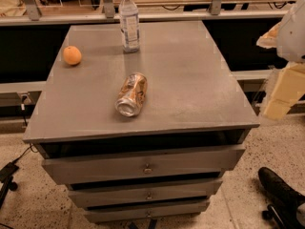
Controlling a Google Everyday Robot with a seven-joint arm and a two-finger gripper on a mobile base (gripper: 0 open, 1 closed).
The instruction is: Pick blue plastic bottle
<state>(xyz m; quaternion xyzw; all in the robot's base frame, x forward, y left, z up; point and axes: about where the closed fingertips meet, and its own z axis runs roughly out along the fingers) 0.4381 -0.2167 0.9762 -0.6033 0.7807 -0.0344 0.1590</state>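
The blue plastic bottle [129, 20] stands upright near the far edge of the grey cabinet top [190, 80]. It is clear, with a white cap and a pale label. A crushed gold-brown can [132, 94] lies on its side in the middle of the top, in front of the bottle. My gripper [280, 95] shows at the right edge of the camera view as a white and cream shape. It is beyond the cabinet's right side, far from the bottle, and holds nothing that I can see.
An orange [72, 55] sits at the left of the top. The cabinet has three drawers [147, 168] in front. A rail [157, 17] runs behind it. A black object [281, 194] and cables [9, 175] lie on the speckled floor.
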